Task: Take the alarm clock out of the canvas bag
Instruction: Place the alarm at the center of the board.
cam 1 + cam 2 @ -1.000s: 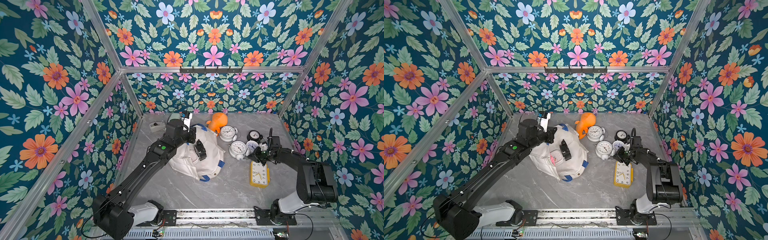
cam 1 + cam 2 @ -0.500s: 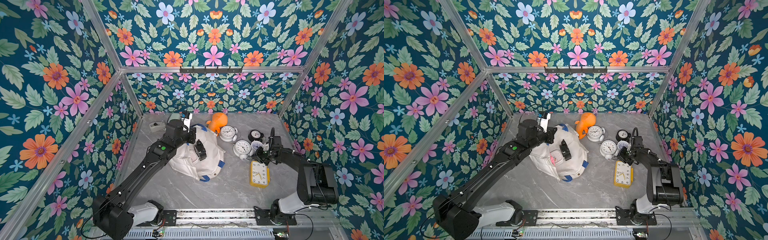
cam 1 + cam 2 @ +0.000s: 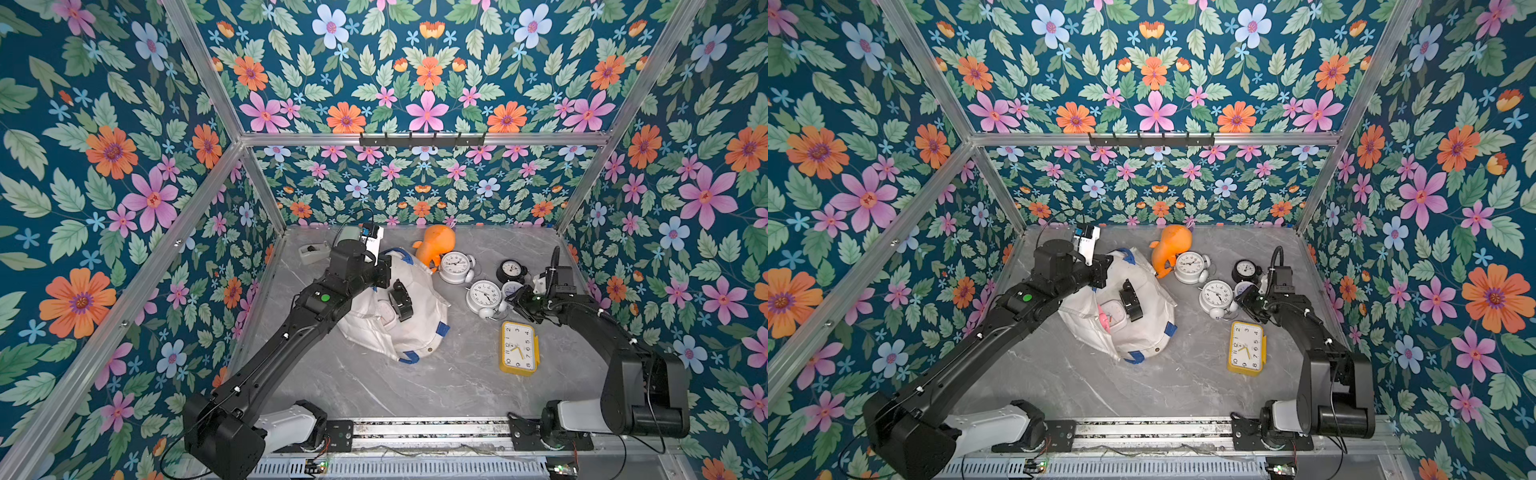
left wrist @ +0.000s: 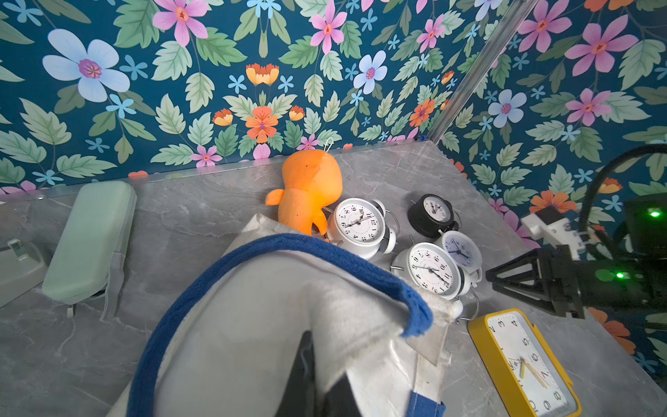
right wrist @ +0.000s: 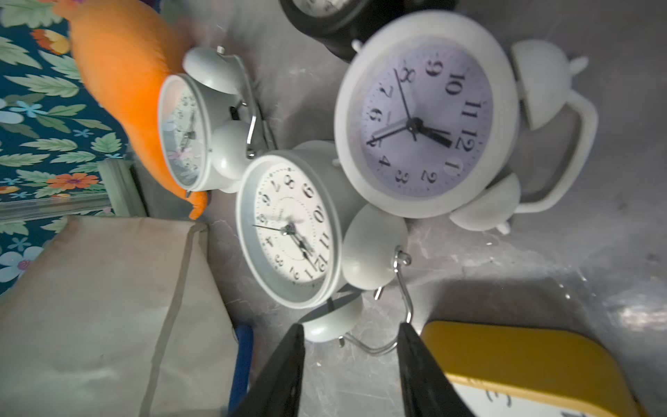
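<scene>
The off-white canvas bag [image 3: 409,328] with blue straps lies slumped at mid-table. My left gripper [image 3: 400,300] is shut on its raised rim, and its fingers [image 4: 306,375] pinch the cloth and hold the mouth up. A pink-and-white alarm clock [image 3: 1115,312] shows inside the mouth. Outside the bag, a white twin-bell alarm clock [image 3: 483,296] lies on the table. My right gripper [image 5: 350,326] stands open just to the right of it. The clock's wire handle [image 5: 379,347] sits loose between the fingertips [image 5: 294,346].
Near the right gripper lie a lavender-faced white clock [image 5: 426,115], a small black clock [image 3: 511,270], another white twin-bell clock [image 3: 455,265] and a yellow rectangular clock [image 3: 518,347]. An orange plush toy [image 3: 434,245] sits at the back. A green case [image 4: 90,242] and a tape dispenser [image 3: 309,253] are at back left.
My right gripper has opened and let go of the white twin-bell clock's wire handle, after carrying it slightly right. The left arm and the bag have not moved.
</scene>
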